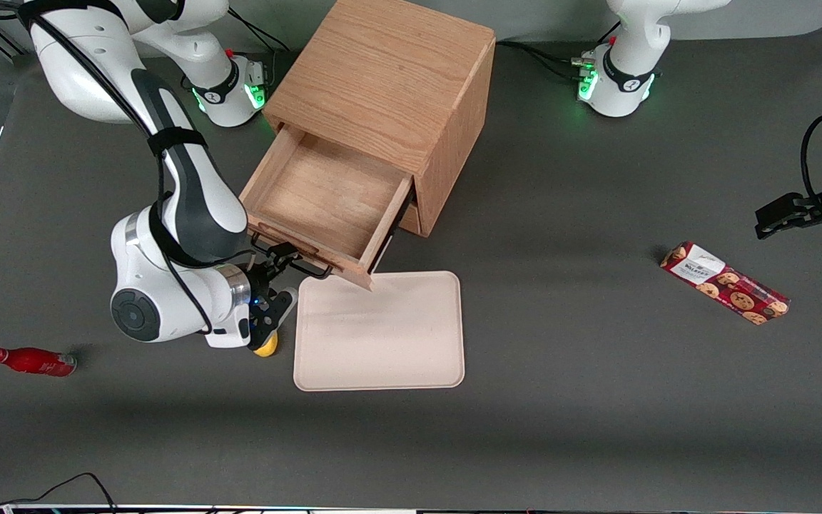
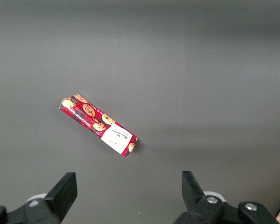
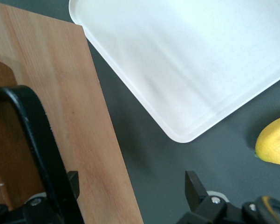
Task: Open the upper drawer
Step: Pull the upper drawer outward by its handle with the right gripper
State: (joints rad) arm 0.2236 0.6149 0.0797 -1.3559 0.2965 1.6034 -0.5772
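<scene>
The upper drawer of the light oak cabinet stands pulled well out, and its inside is bare wood. Its thin black bar handle faces the front camera. My right arm's gripper is in front of the drawer at the handle's end, open and holding nothing. In the right wrist view the drawer front reaches only partly into the space between the gripper's fingers. The handle runs just beside one fingertip, and the jaws stand wide apart. The lower drawer is hidden under the open one.
A pale tray lies on the table just in front of the drawer, also in the right wrist view. A yellow lemon sits under the wrist. A red bottle lies toward the working arm's end. A red cookie box lies toward the parked arm's end.
</scene>
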